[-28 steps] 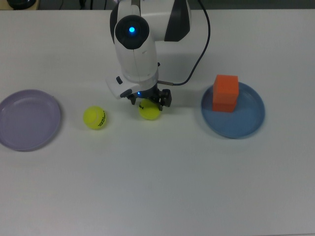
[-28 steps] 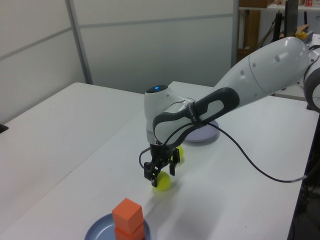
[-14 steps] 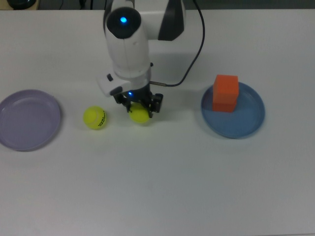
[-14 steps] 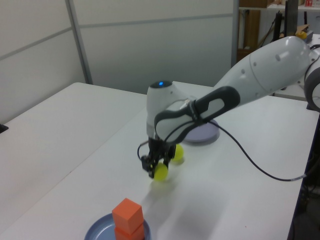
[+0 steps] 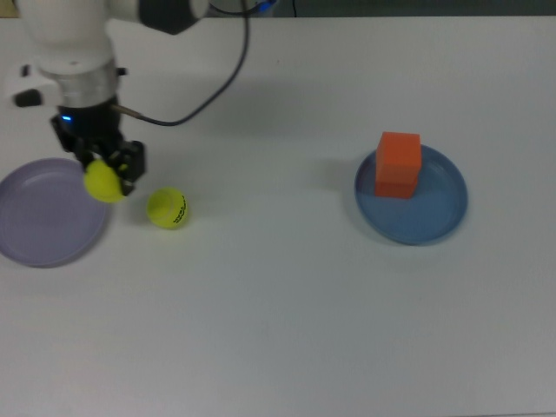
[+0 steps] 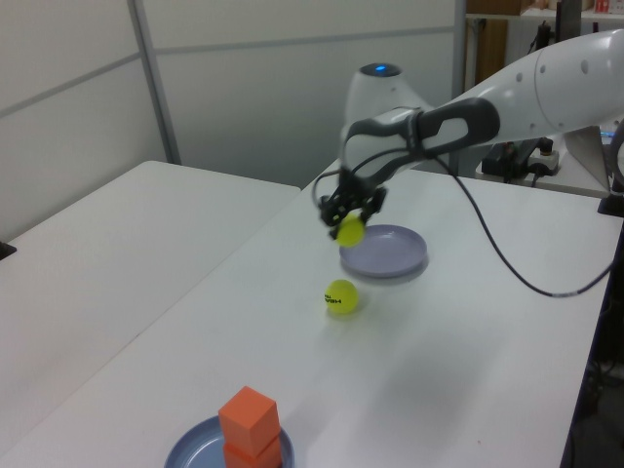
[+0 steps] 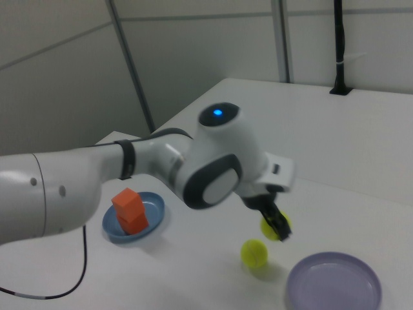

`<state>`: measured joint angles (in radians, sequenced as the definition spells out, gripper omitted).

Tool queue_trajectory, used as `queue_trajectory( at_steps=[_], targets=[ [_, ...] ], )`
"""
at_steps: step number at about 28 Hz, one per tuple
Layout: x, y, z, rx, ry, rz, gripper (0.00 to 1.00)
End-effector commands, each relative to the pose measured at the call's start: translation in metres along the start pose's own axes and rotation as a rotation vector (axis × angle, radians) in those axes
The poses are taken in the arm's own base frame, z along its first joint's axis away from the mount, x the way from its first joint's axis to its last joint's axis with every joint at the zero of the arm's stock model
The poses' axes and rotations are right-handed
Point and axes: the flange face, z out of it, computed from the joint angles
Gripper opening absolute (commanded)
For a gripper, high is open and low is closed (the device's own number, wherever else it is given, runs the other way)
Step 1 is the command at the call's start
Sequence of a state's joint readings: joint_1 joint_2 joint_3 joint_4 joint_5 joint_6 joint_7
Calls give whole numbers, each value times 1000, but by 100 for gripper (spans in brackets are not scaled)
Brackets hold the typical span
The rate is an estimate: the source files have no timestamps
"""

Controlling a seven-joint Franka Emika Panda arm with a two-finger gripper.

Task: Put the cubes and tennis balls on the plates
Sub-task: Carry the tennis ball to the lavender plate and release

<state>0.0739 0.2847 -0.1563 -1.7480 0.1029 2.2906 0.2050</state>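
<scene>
My gripper [image 5: 106,174] [image 6: 349,220] [image 7: 276,226] is shut on a yellow-green tennis ball [image 5: 105,182] [image 6: 350,231] [image 7: 270,226] and holds it in the air over the right edge of the lavender plate [image 5: 43,217] [image 6: 390,255] [image 7: 335,290], as the top view shows it. A second tennis ball [image 5: 168,208] [image 6: 340,296] [image 7: 254,253] lies on the table just right of that plate. Two orange cubes [image 5: 399,163] [image 6: 250,426] [image 7: 130,210] stand stacked one on the other on the blue plate [image 5: 434,217] [image 6: 185,453] [image 7: 151,223] at the top view's right.
The white table [image 5: 278,330] carries nothing else between the two plates. A black cable [image 5: 217,87] trails from the arm across the table's far side in the top view. A wall and a shelf stand behind the table in the left view.
The arm has lifted the held tennis ball off the table and carried it to the top view's left, past the other ball, to the lavender plate's edge.
</scene>
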Motion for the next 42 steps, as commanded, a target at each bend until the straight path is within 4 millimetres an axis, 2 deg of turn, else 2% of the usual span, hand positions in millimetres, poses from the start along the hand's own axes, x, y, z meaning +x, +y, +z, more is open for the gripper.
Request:
queue_trajectory(
  at_steps=[1, 4, 6, 7, 11, 15, 16, 17, 18, 20, 25, 29, 30, 31, 35, 36, 39, 42],
  targets=[
    [11, 52, 34, 0, -47, 23, 0],
    [17, 70, 43, -3, -24, 39, 0],
    [19, 75, 50, -8, -5, 43, 0],
    [20, 79, 60, -15, -4, 44, 0],
    [17, 81, 80, -26, -16, 42, 0],
    [17, 80, 83, -29, -11, 39, 0],
    [17, 80, 83, -31, -12, 37, 28],
    [16, 80, 84, -31, -15, 37, 70],
    [16, 80, 83, -31, -17, 38, 100],
    [16, 79, 81, -31, -19, 37, 100],
    [13, 68, 55, -15, -49, 32, 100],
    [5, 37, 28, 12, -74, -9, 100],
    [2, 26, 23, 20, -81, -23, 100],
    [-5, 6, 16, 35, -96, -43, 100],
    [-23, -39, 18, 52, -137, -88, 100],
    [-31, -57, 23, 57, -150, -107, 100],
    [-40, -73, 30, 65, -165, -131, 100],
    [-48, -84, 49, 65, -192, -150, 100]
  ],
)
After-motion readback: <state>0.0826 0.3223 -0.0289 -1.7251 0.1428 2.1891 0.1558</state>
